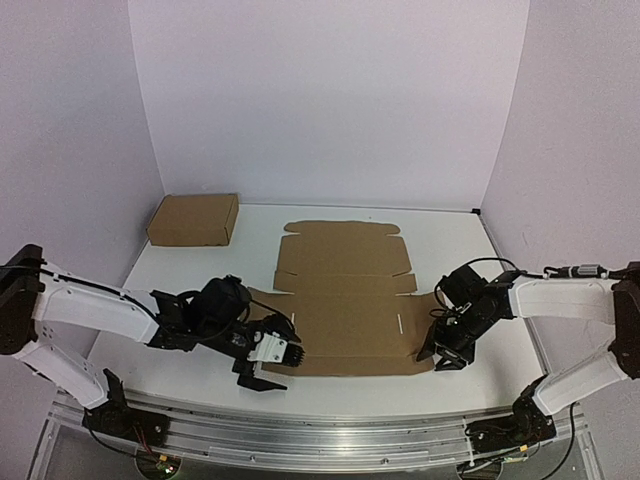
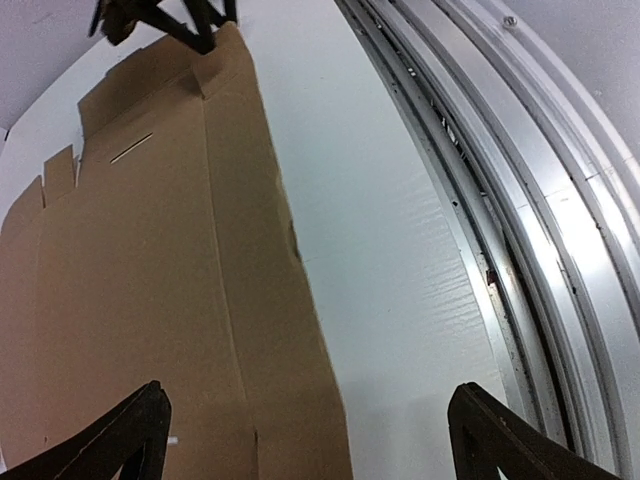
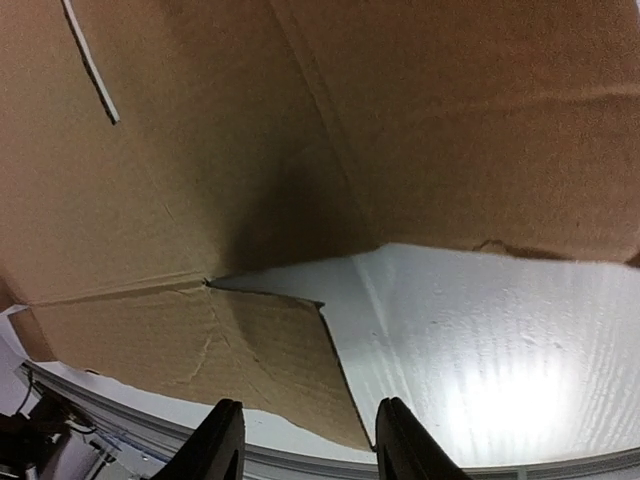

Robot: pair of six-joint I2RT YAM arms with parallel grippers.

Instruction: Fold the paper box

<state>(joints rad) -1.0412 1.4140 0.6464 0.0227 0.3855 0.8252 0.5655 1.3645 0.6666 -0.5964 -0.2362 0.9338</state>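
The paper box (image 1: pixel 345 300) lies flat in the middle of the table as a brown die-cut sheet with flaps and slits. My left gripper (image 1: pixel 280 367) hovers at the sheet's front left corner, wide open with nothing between its fingers. In the left wrist view the sheet (image 2: pixel 150 250) runs away from my gripper (image 2: pixel 310 440). My right gripper (image 1: pixel 440 355) is at the front right corner. In the right wrist view its jaws (image 3: pixel 312 440) stand partly apart around the tip of a corner flap (image 3: pixel 250 350), and the side panel (image 3: pixel 450 120) is raised off the table.
A smaller plain brown cardboard box (image 1: pixel 193 220) sits at the back left near the wall. A metal rail (image 1: pixel 300 430) runs along the table's near edge, close to both grippers. White walls enclose the table on three sides.
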